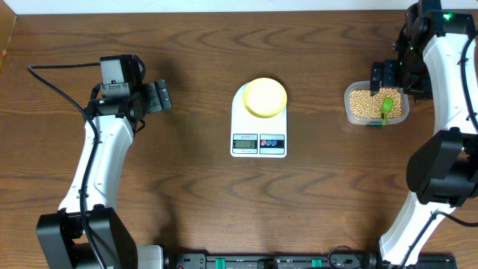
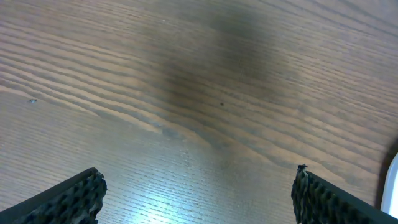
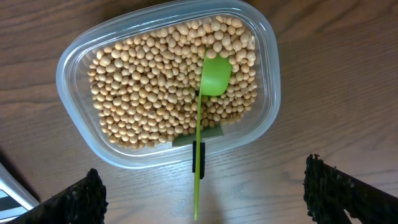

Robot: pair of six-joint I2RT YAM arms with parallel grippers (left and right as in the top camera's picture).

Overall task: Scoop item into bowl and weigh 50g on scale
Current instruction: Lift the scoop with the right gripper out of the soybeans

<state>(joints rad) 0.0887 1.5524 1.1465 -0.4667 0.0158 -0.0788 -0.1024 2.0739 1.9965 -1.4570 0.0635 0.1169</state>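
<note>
Our right end effector point(image 3: 205, 198) hangs wide open just above the green scoop point(image 3: 199, 118). The scoop lies on the beans point(image 3: 149, 93) in the clear tub point(image 3: 73, 62) at the right, its handle pointing near. The yellow bowl point(image 1: 265, 97) sits on the scale point(image 1: 258, 153), mid-bench. Our left end effector point(image 2: 200, 202), open too, is far off.

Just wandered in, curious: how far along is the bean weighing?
Done: the small pale yellow bowl sits on the flat white digital scale. In hand: the open right gripper hovers over the green plastic scoop lying in the clear container of tan beans. Still to do: all the scooping; the bowl looks empty.
</note>
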